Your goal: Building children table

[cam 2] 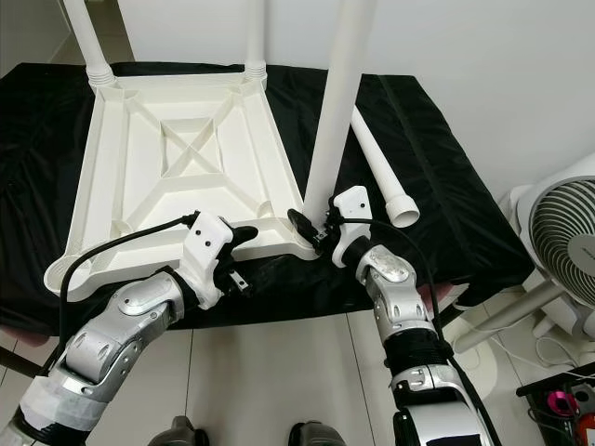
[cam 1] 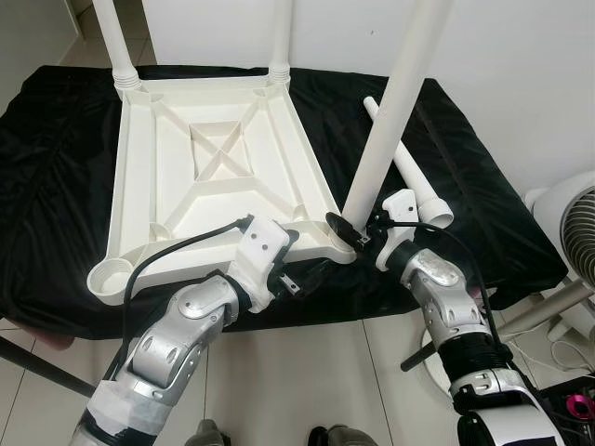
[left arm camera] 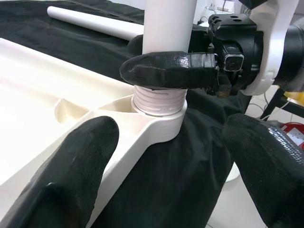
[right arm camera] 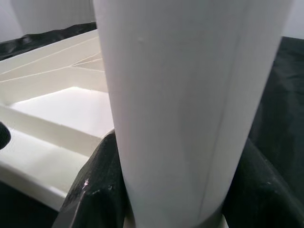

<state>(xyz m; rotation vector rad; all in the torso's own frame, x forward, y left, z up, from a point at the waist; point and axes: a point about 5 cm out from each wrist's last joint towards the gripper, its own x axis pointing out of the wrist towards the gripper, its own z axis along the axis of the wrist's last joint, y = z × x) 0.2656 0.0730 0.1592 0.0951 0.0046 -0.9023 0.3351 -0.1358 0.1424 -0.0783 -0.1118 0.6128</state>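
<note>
The right pincer (cam 1: 358, 230) clamps the base of a white leg (cam 1: 390, 121), whose threaded end sits in the near right corner socket (left arm camera: 161, 114) of the upturned tabletop (cam 1: 214, 177). The left pincer (cam 1: 296, 269) is spread beside that corner, gripping nothing. The tabletop rests on a counter under black cloth (cam 1: 56, 158). Two far sockets hold upright legs (cam 1: 116, 37); the near left socket (cam 1: 110, 276) holds none. A loose leg (cam 1: 409, 167) lies on the cloth beside the tabletop.

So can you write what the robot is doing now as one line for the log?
step: fitting leg into corner socket | right tool: shut on table leg | left tool: open by upside-down tabletop | spare leg: lying on black cloth
</note>
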